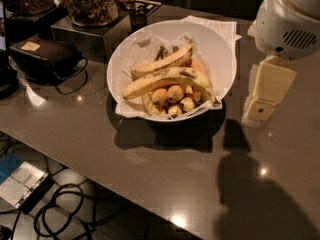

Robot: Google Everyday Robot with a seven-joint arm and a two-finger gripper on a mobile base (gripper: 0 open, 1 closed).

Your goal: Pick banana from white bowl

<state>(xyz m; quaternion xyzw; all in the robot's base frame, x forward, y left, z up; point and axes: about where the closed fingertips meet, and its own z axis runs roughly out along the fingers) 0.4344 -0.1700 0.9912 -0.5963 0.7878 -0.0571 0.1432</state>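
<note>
The banana [167,78] lay in the bowl [216,46], on top of small bananas [175,95]. The gripper [263,104] hung just right of the bowl. It was open, not clenched.

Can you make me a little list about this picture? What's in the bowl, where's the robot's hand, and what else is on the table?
bowl: white bowl, lined with crumpled paper, on the grey table
big fruit: banana, speckled, lying across the top of the pile
other fruit: slimmer banana behind it; small stubby bananas below it
robot hand: gripper, right of the bowl, outside it, not touching any fruit
left side: black box with a cable
behind the bowl: jar of snacks
job: banana not yet picked
</note>
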